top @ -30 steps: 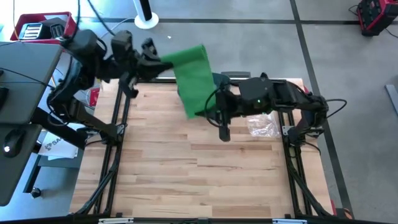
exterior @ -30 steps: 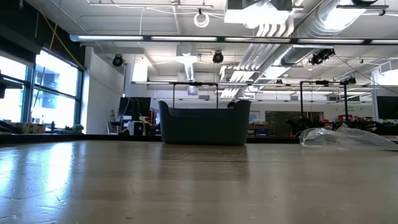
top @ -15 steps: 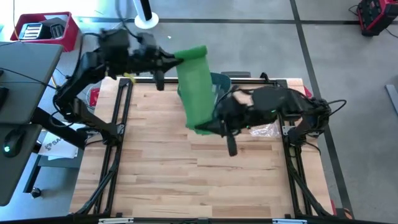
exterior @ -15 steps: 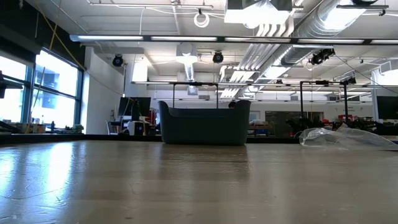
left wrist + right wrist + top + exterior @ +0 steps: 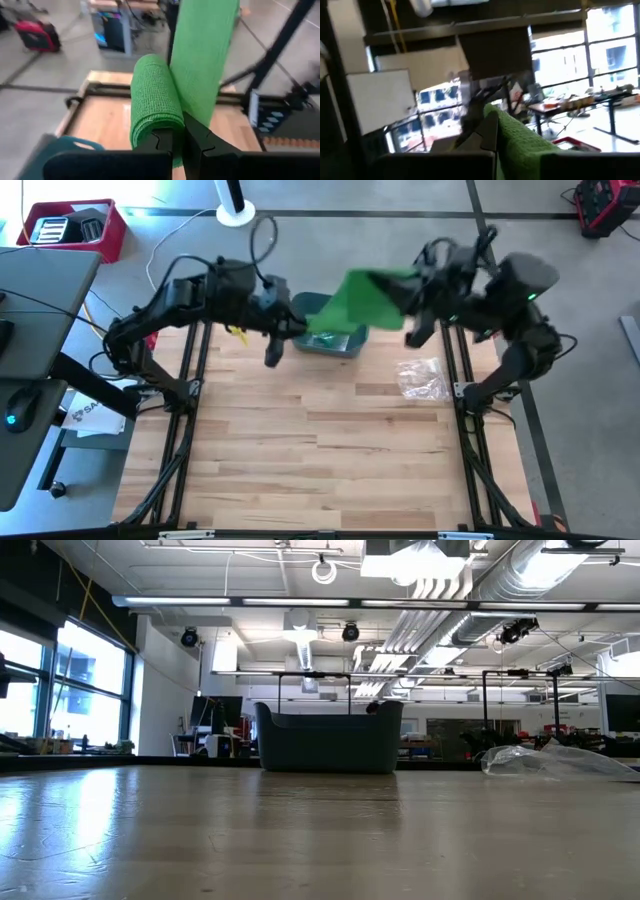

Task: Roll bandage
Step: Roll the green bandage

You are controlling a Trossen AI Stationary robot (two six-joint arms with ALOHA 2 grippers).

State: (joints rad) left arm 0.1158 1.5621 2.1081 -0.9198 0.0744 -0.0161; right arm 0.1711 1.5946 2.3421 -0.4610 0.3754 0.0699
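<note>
bandage [image 5: 200, 75] ends seemingly hidden inside both claws.

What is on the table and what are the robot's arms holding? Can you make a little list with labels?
bandage: green bandage stretched in the air between both arms above the table's far edge, partly rolled at the left arm's end
left tool: left tool shut on the rolled end
right tool: right tool shut on the flat end, raised
bin: dark bin at the far edge, under the bandage
plastic bag: crumpled clear plastic bag lying on the right side
table: wooden table
</note>
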